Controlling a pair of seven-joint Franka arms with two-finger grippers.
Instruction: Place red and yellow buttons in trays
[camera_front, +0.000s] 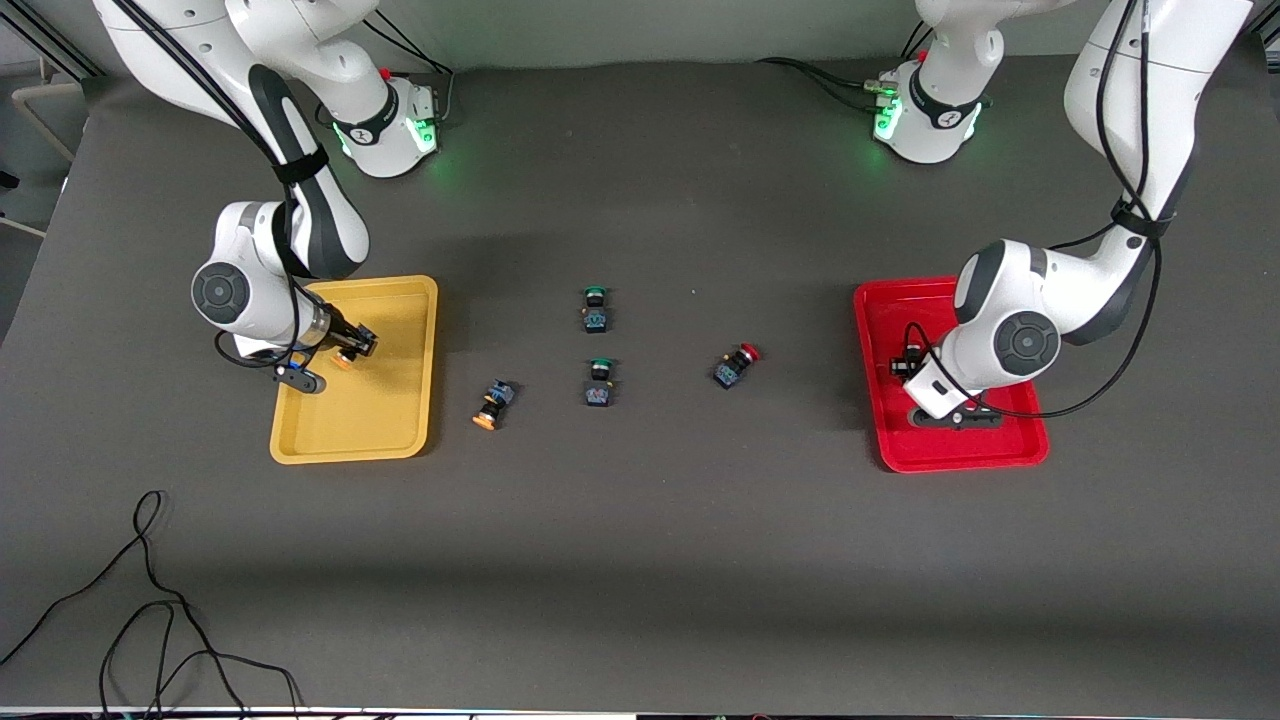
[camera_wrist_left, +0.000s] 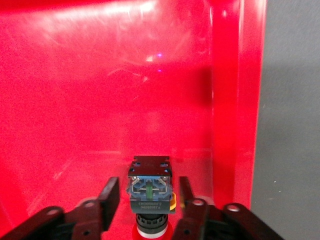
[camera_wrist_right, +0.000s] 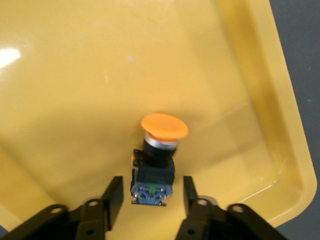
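My left gripper (camera_front: 905, 365) is low in the red tray (camera_front: 880, 320), open. In the left wrist view the gripper (camera_wrist_left: 148, 187) has a red-capped button (camera_wrist_left: 150, 175) lying between its fingers, with a gap on each side, on the tray floor (camera_wrist_left: 100, 100). My right gripper (camera_front: 352, 348) is low in the yellow tray (camera_front: 370, 420), open. An orange-capped button (camera_wrist_right: 156, 150) lies on the tray floor (camera_wrist_right: 75, 100) between the spread fingers of the gripper (camera_wrist_right: 152, 186). It also shows in the front view (camera_front: 343, 358). Another orange-capped button (camera_front: 492, 404) and another red-capped button (camera_front: 736, 366) lie on the table.
Two green-capped buttons (camera_front: 595, 308) (camera_front: 599, 382) lie mid-table between the trays. A loose black cable (camera_front: 150, 600) lies on the table near the front camera at the right arm's end.
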